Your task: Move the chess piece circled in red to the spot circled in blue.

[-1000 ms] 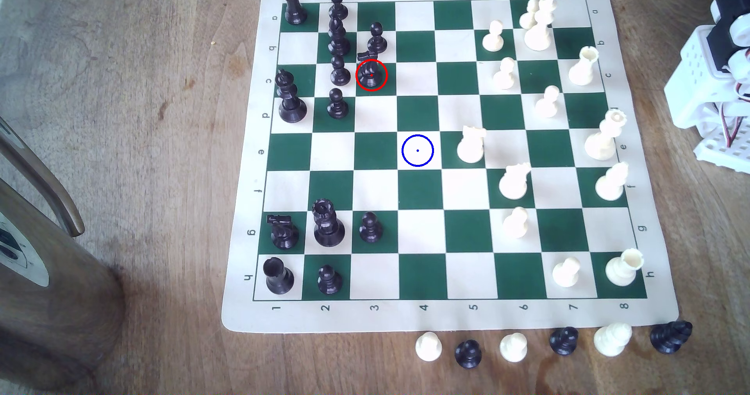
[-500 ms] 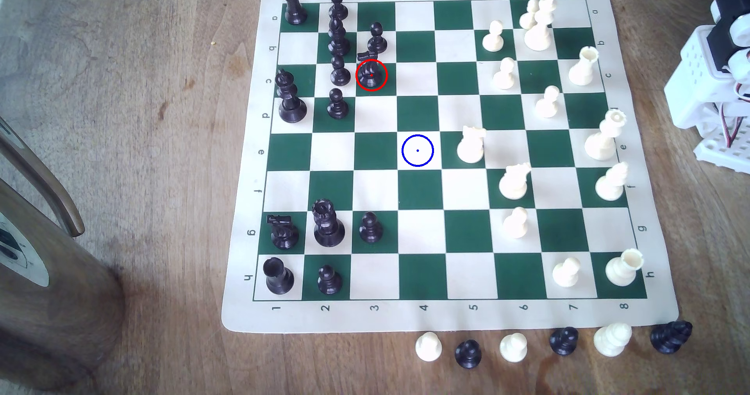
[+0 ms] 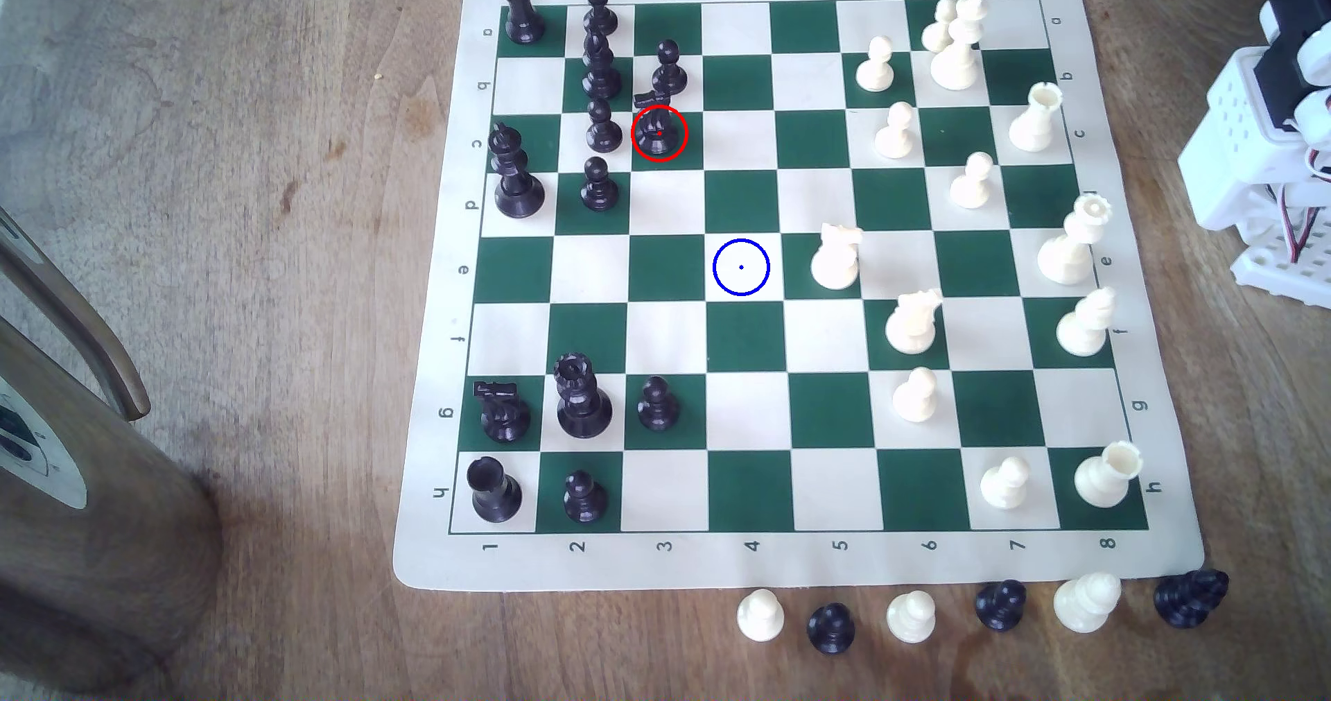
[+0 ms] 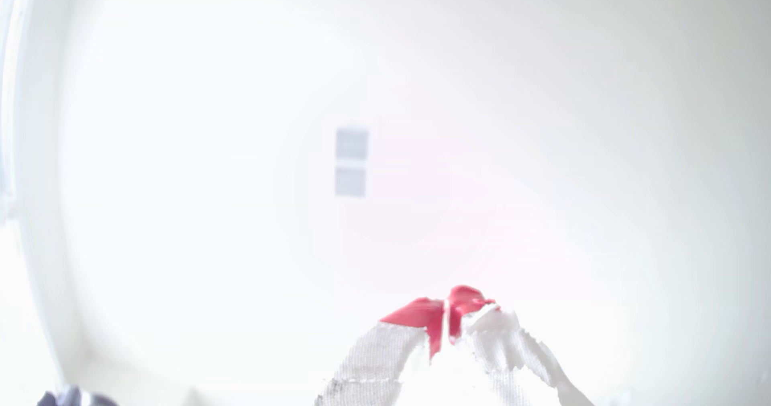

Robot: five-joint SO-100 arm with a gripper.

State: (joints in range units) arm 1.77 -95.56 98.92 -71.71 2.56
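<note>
Nothing on the chessboard (image 3: 792,564) had shifted; my arm (image 3: 1289,96) barely stirred. Black knight (image 3: 658,132) sat near the far-left corner, blue-ringed square (image 3: 741,267) central, gripper (image 4: 447,318) tips pressed together.

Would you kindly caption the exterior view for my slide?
Black knight ringed red, blue-ringed empty white square awaiting it, arm parked off the board's right edge.

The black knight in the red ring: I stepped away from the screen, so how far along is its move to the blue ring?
Nothing is done yet. The black knight stands on its green square, and the blue-ringed spot is bare. In the wrist view the gripper has its red tips together, holding nothing, facing a white wall. Reaching, grasping, carrying and placing all remain.
</note>
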